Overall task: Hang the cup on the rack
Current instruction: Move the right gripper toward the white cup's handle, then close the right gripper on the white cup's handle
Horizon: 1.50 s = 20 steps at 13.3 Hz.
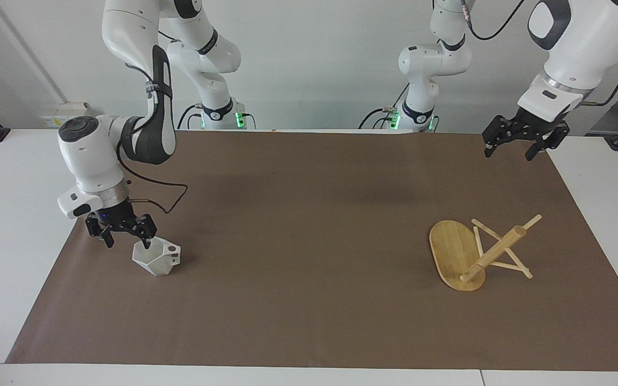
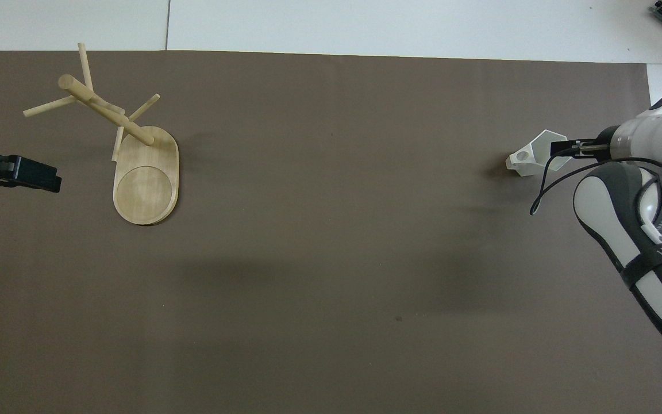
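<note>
The white faceted cup (image 1: 156, 260) stands mouth up on the brown mat toward the right arm's end of the table, its handle pointing to the table's middle; it also shows in the overhead view (image 2: 529, 156). My right gripper (image 1: 128, 245) is open and low at the cup, with one finger inside the mouth and the other outside the wall; from above it (image 2: 562, 148) covers part of the rim. The bamboo rack (image 1: 472, 252) stands on its oval base toward the left arm's end (image 2: 135, 167). My left gripper (image 1: 508, 155) waits open in the air.
The brown mat (image 1: 309, 225) covers most of the white table. The left gripper (image 2: 43, 175) hangs over the mat's edge beside the rack, nearer to the robots than it. A cable loops from the right wrist (image 1: 172, 195) above the mat.
</note>
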Available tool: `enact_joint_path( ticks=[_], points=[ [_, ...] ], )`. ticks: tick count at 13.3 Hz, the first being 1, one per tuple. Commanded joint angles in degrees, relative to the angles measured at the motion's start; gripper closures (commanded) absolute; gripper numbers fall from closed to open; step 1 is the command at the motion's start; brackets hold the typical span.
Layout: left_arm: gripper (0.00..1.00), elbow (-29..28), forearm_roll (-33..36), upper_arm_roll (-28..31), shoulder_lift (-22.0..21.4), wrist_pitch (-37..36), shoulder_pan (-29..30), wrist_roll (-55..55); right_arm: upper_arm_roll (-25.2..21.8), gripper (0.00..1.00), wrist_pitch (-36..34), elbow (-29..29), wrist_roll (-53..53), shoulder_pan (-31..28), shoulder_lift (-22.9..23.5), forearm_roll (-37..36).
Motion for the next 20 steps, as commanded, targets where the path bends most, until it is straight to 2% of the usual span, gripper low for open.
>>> enact_joint_path(
  ticks=[1,14,17,20],
  points=[
    [0.00,-1.0,1.1,-0.3,-1.0,-0.5,0.4,-0.4,0.1,0.00,2.0,-0.6,-1.0,-0.6,0.9,0.1],
    [0.00,-1.0,1.0,-0.4,-1.0,-0.5,0.4,-0.4,0.1,0.00,0.9,-1.0,3.4,-0.5,1.6,0.1],
    [0.00,-1.0,1.1,-0.3,-1.0,-0.5,0.4,-0.4,0.2,0.03,0.6,-1.0,4.8,-0.5,1.6,0.2],
    [0.00,-1.0,1.1,-0.4,-1.0,-0.5,0.4,-0.4,0.2,0.12,-0.5,-0.7,6.8,-0.5,1.5,0.1]
  ],
)
